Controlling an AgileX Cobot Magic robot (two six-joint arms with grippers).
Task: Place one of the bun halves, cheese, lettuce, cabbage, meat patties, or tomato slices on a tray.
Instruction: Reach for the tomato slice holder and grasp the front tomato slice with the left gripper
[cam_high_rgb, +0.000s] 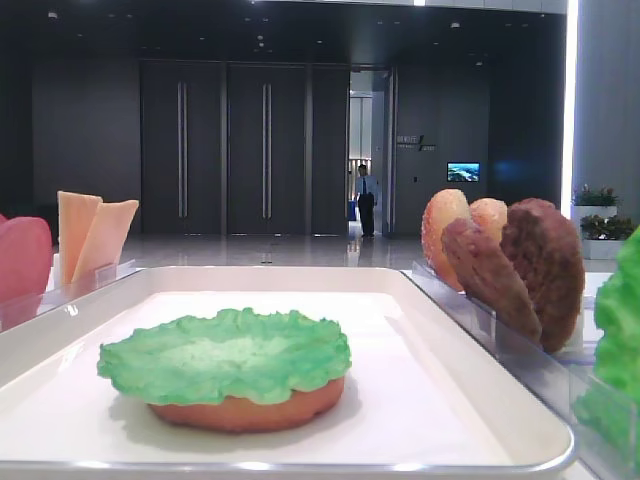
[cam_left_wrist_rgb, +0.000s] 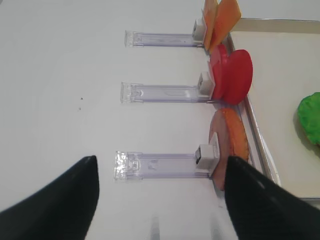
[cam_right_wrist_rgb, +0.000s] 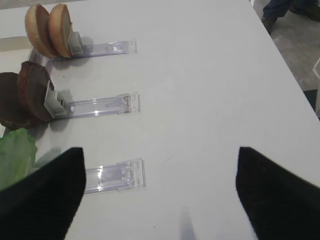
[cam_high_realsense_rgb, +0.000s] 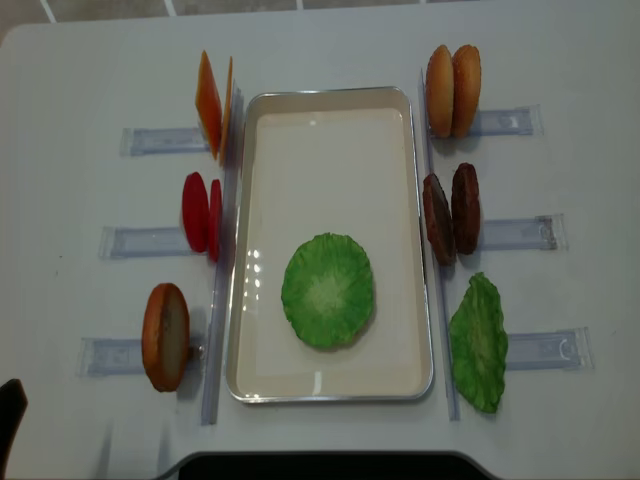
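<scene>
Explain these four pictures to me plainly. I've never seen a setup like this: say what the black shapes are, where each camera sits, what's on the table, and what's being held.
This is a two-armed robot assembling a toy burger. One picture looks straight down on the table, one looks low across the tray, and two come from cameras on the wrists. The black shapes there are the left gripper and right gripper, both open and holding nothing. On the tray lies a bun half topped with lettuce. Clear holders beside the tray stand the spare pieces upright: cheese, tomato slices and one bun half on the left; two bun halves, meat patties and another lettuce leaf on the right.
</scene>
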